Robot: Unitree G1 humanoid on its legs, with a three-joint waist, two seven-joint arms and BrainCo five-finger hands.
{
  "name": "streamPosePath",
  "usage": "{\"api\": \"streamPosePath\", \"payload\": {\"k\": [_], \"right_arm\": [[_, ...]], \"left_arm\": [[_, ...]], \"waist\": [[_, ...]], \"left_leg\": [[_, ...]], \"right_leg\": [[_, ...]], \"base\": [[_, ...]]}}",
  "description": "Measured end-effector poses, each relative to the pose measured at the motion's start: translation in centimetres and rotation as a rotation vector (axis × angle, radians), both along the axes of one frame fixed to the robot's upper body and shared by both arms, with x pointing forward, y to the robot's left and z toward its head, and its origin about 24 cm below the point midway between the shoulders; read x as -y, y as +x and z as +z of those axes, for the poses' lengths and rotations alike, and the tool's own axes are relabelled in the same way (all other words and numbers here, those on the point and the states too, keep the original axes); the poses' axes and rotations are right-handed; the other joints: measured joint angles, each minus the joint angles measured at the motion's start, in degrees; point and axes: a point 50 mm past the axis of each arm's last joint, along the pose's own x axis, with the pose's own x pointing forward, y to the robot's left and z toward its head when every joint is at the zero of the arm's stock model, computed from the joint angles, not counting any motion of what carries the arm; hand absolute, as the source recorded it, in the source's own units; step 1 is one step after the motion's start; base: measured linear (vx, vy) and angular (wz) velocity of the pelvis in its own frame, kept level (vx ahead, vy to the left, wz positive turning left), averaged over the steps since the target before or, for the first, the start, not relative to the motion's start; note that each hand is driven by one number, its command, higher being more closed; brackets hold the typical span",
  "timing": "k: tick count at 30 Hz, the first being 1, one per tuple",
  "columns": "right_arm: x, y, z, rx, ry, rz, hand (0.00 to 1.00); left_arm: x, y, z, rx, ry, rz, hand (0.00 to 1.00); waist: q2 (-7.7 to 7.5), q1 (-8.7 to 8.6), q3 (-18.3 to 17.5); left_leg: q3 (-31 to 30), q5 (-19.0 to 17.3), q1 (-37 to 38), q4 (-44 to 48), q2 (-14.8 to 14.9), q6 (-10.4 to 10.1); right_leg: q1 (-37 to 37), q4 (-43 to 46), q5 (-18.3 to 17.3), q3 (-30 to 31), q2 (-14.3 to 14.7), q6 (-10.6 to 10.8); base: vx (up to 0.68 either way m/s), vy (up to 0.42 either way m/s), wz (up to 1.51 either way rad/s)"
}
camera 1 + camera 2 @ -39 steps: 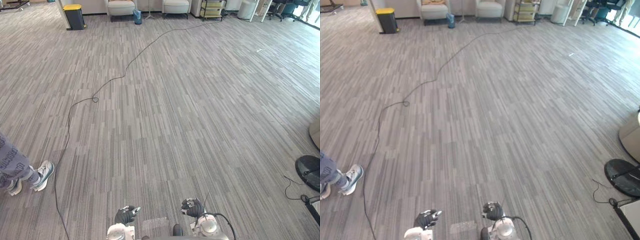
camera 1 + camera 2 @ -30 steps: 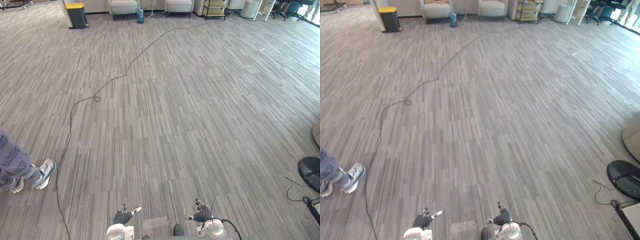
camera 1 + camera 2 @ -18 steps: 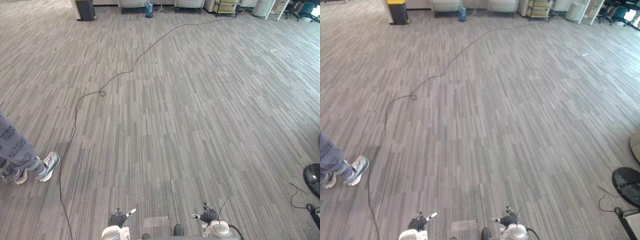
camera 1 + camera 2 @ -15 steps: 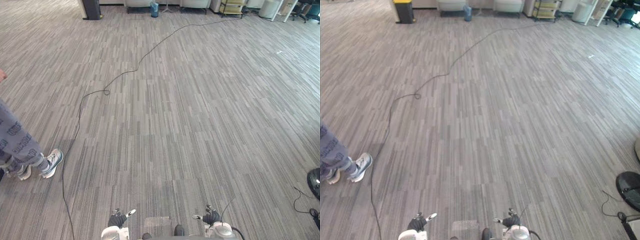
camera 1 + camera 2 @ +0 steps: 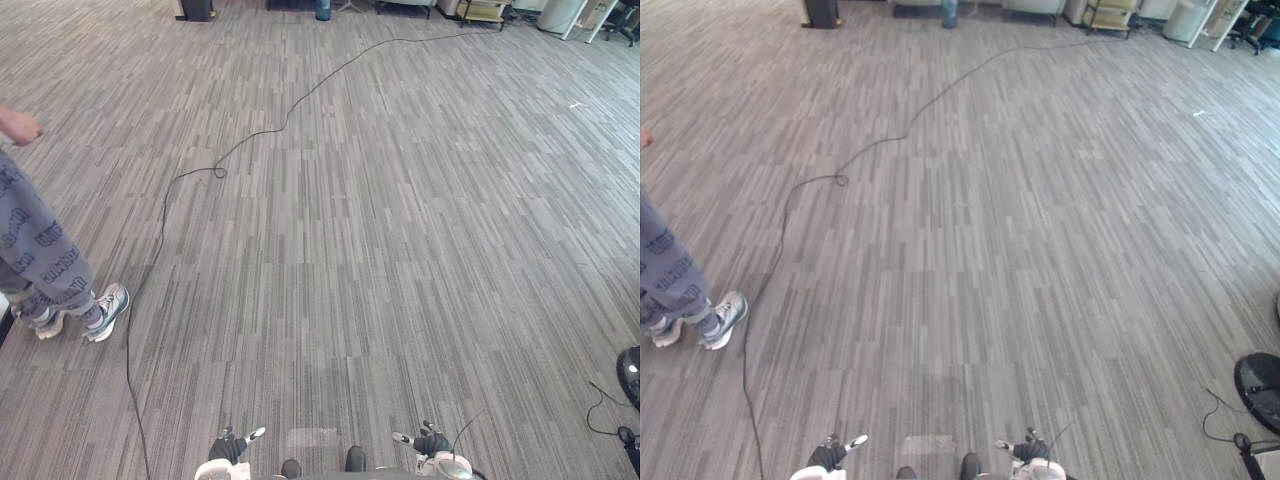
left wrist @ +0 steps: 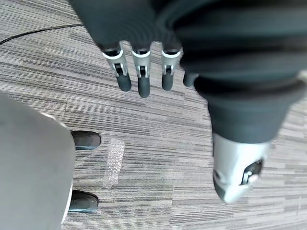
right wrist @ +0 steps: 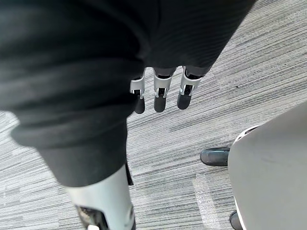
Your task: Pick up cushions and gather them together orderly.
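At the near edge, left robot hand point(image 6: 140, 79) and right robot hand point(image 7: 160, 93) hang released, empty; where the cushions lie you cannot tell. Person point(image 5: 40, 265) stands near left: turn that way searching and you risk collision.

The floor point(image 5: 400, 250) is matt, short-pile carpet in streaky grey strips. The left hand point(image 6: 140, 76) and right hand point(image 7: 160, 93) have smooth, satin silver fingers with matt dark tips, under dull ribbed covers. At left, a person's trousers point(image 5: 40, 250) are soft printed cloth.
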Motion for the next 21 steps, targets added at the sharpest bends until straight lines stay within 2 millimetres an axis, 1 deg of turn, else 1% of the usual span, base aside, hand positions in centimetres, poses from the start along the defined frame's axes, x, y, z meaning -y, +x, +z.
{"api": "streamPosePath", "payload": {"k": [1, 2, 3, 4, 5, 6, 7, 8, 9, 10, 11, 12, 13, 14, 15, 16, 17, 18, 19, 20, 21], "right_arm": [[0.0, 0.3, 0.1, 0.008, 0.005, -0.011, 0.00], [0.2, 0.5, 0.2, 0.019, 0.001, -0.025, 0.00], [0.5, 0.4, 0.2, 0.020, -0.008, -0.030, 0.00], [0.7, 0.3, 0.2, 0.018, -0.013, -0.036, 0.00], [0.5, 0.5, 0.3, 0.027, -0.009, -0.045, 0.00], [0.4, 0.9, 0.5, 0.047, -0.012, -0.048, 0.00], [0.5, 0.9, 0.5, 0.050, -0.016, -0.050, 0.00], [0.6, 0.8, 0.5, 0.046, -0.022, -0.055, 0.00], [0.7, 0.8, 0.5, 0.044, -0.028, -0.058, 0.00], [0.7, 0.8, 0.5, 0.044, -0.030, -0.058, 0.00], [0.7, 0.8, 0.5, 0.044, -0.032, -0.058, 0.00], [0.9, 0.8, 0.6, 0.042, -0.037, -0.059, 0.00], [0.9, 0.8, 0.6, 0.041, -0.041, -0.056, 0.00], [0.8, 1.0, 0.6, 0.040, -0.040, -0.052, 0.00], [0.0, 1.2, 0.5, 0.044, -0.023, -0.043, 0.00], [-0.6, 1.5, 0.6, 0.051, -0.011, -0.038, 0.00], [-0.8, 1.5, 0.6, 0.052, -0.006, -0.035, 0.00], [-1.3, 1.5, 0.5, 0.051, 0.004, -0.025, 0.00], [-1.7, 1.5, 0.5, 0.050, 0.008, -0.011, 0.00], [-1.7, 1.6, 0.5, 0.055, 0.008, -0.009, 0.00], [-1.6, 1.8, 0.7, 0.071, 0.005, -0.010, 0.00]], "left_arm": [[-0.2, 0.6, 0.2, 0.021, 0.006, 0.000, 0.00], [-0.2, 1.3, 0.5, 0.047, 0.006, 0.002, 0.00], [0.0, 1.6, 0.6, 0.062, 0.000, 0.006, 0.00], [0.0, 1.7, 0.7, 0.069, -0.002, 0.015, 0.00], [-0.4, 2.1, 1.0, 0.093, 0.001, 0.038, 0.00], [-0.6, 2.6, 1.3, 0.124, -0.005, 0.077, 0.00], [-0.5, 2.6, 1.3, 0.127, -0.010, 0.091, 0.00], [-0.5, 2.6, 1.3, 0.134, -0.012, 0.101, 0.00], [-0.6, 2.8, 1.4, 0.142, -0.015, 0.108, 0.00], [-0.6, 3.0, 1.5, 0.153, -0.015, 0.108, 0.00], [-0.6, 3.1, 1.6, 0.156, -0.015, 0.107, 0.00], [-0.4, 3.3, 1.6, 0.163, -0.019, 0.109, 0.00], [-0.3, 3.5, 1.7, 0.172, -0.023, 0.114, 0.00], [-0.2, 3.6, 1.8, 0.184, -0.024, 0.115, 0.00], [-0.6, 3.9, 2.0, 0.200, -0.015, 0.115, 0.00], [-0.7, 4.1, 2.1, 0.207, -0.014, 0.122, 0.00], [-0.8, 4.2, 2.1, 0.210, -0.014, 0.127, 0.00], [-1.1, 4.1, 2.1, 0.207, -0.011, 0.148, 0.00], [-1.0, 3.9, 2.0, 0.198, -0.013, 0.145, 0.00], [-0.9, 4.0, 2.0, 0.196, -0.013, 0.137, 0.00], [-0.6, 3.8, 1.8, 0.184, -0.014, 0.114, 0.00]], "waist": [[-0.25, 0.08, 1.20], [0.10, 0.32, 2.90], [0.81, 0.62, 3.50], [1.09, 0.73, 3.71], [0.89, 0.77, 4.39], [0.89, 1.19, 5.12], [1.11, 1.36, 5.25], [0.94, 1.46, 5.63], [1.13, 1.55, 5.67], [1.12, 1.95, 5.73], [1.12, 2.16, 5.72], [1.13, 2.76, 5.74], [1.06, 3.28, 5.76], [0.54, 4.22, 5.19], [-0.61, 4.12, 5.06], [-0.95, 4.23, 5.02], [-1.15, 4.39, 4.94], [-1.54, 5.23, 4.66], [-1.67, 5.52, 4.55], [-1.59, 5.49, 4.53], [-1.43, 5.39, 4.63]], "left_leg": [[-0.13, -2.89, -2.64, 5.44, 0.29, -0.27], [-0.19, -6.50, -5.47, 12.52, 1.31, -0.64], [0.05, -9.13, -7.59, 17.82, 2.55, -1.11], [0.31, -10.31, -8.87, 21.26, 3.21, -1.73], [2.00, -10.91, -13.05, 30.15, 4.37, -2.75], [4.75, -12.44, -17.58, 39.94, 6.86, -2.37], [5.48, -13.28, -18.74, 42.08, 7.93, -2.17], [6.88, -14.35, -20.53, 43.63, 9.79, -1.97], [7.72, -14.48, -22.44, 42.29, 11.08, -2.08], [7.96, -12.90, -24.05, 36.80, 11.14, -1.99], [7.85, -11.84, -24.53, 34.19, 10.89, -2.17], [7.39, -7.96, -25.14, 26.47, 10.17, -2.85], [7.17, -3.23, -25.53, 23.33, 9.58, -3.53], [8.01, 1.01, -25.08, 21.96, 7.27, -1.88], [8.93, -1.41, -26.45, 23.51, 6.21, -1.10], [9.29, -3.10, -27.46, 26.35, 6.21, 0.20], [9.57, -3.94, -27.68, 27.50, 6.22, 0.67], [10.47, -6.51, -26.86, 30.00, 6.20, 1.63], [11.19, -8.85, -24.12, 29.88, 5.97, 2.00], [11.23, -9.53, -23.28, 29.70, 5.92, 2.02], [11.22, -10.92, -20.71, 28.50, 5.75, 1.85]], "right_leg": [[-0.18, 0.70, -0.83, -0.22, -0.12, -0.26], [-0.29, 2.39, -2.49, -0.38, 0.16, -0.52], [-0.55, 3.75, -3.64, -0.46, 0.73, -0.76], [-0.76, 4.56, -4.35, -0.48, 0.94, -1.07], [-1.10, 6.05, -5.80, -0.39, 0.70, -1.35], [-0.87, 7.29, -7.04, -0.42, 0.65, -1.83], [-0.64, 7.70, -7.42, -0.43, 0.69, -1.80], [0.26, 7.80, -7.81, -0.53, 0.60, -1.93], [1.21, 7.77, -8.63, -0.97, -0.29, -1.40], [1.96, 7.74, -9.63, -0.92, -1.88, -0.28], [2.06, 7.73, -9.94, -0.80, -2.49, 0.21], [2.28, 7.70, -10.87, -0.11, -4.07, 1.64], [2.43, 7.61, -11.55, 0.31, -5.22, 2.72], [2.48, 6.72, -12.45, 1.34, -7.26, 3.65], [2.33, 6.88, -11.91, 2.16, -8.19, 3.08], [2.30, 7.04, -10.86, 2.13, -8.52, 3.01], [2.36, 7.28, -10.43, 2.22, -8.90, 3.74], [2.79, 9.06, -9.74, 3.31, -9.68, 4.97], [1.48, 15.34, -9.37, 4.61, -10.31, 5.80], [0.51, 18.56, -9.09, 4.75, -10.48, 6.45], [-2.80, 27.73, -8.26, 5.30, -10.99, 8.05]], "base": [[-0.05, -0.050, 0.14], [-0.03, -0.052, 0.13], [-0.02, -0.039, 0.07], [0.00, -0.011, 0.10], [0.02, -0.003, 0.10], [0.04, 0.004, 0.08], [0.11, 0.022, 0.04], [0.14, 0.046, 0.07], [0.26, 0.147, 0.07], [0.24, 0.173, 0.02], [0.34, 0.268, -0.11], [0.27, 0.230, -0.17], [0.41, 0.323, -0.24], [0.59, 0.336, -0.13], [0.61, 0.310, -0.04], [0.51, 0.220, 0.03], [0.38, 0.197, -0.08], [0.57, 0.285, -0.27], [0.47, 0.234, -0.29], [0.45, 0.214, -0.30], [0.32, 0.153, -0.09]]}}
